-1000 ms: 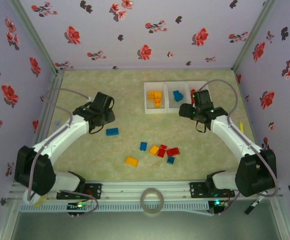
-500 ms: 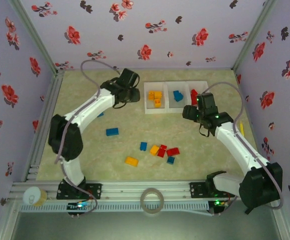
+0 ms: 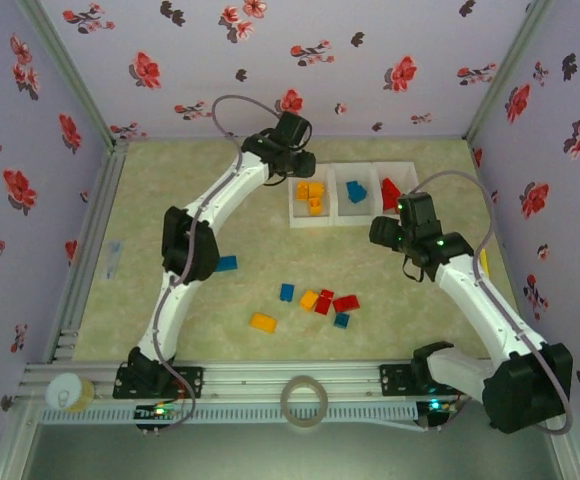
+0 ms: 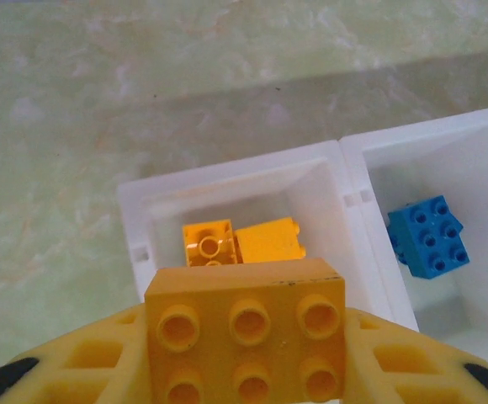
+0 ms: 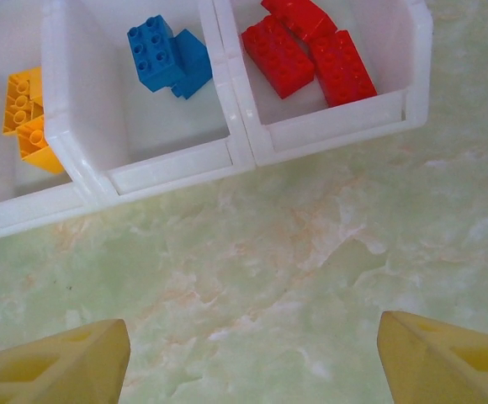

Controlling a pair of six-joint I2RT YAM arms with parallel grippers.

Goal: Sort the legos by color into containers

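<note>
My left gripper (image 3: 296, 152) hovers at the back over the left compartment of the white tray (image 3: 330, 223), shut on an orange-yellow lego (image 4: 246, 330). Below it that compartment (image 4: 345, 199) holds three orange-yellow bricks (image 4: 242, 242). The middle compartment has blue bricks (image 5: 168, 55) and the right one red bricks (image 5: 307, 49). My right gripper (image 5: 252, 370) stands open over bare table just in front of the tray (image 5: 168, 167), seen from above at the tray's right front (image 3: 394, 233). Loose legos lie mid-table: blue (image 3: 287, 292), orange (image 3: 309, 299) and red (image 3: 346, 303).
A tape roll (image 3: 303, 402) sits on the front rail and a small yellow roll (image 3: 70, 392) at its left end. A small clear item (image 3: 113, 258) lies by the left wall. Floral walls close in the table on three sides.
The left arm swung from the table's left middle up to the back over the tray's left compartment. The right gripper drew back a little from the tray toward the near side.
</note>
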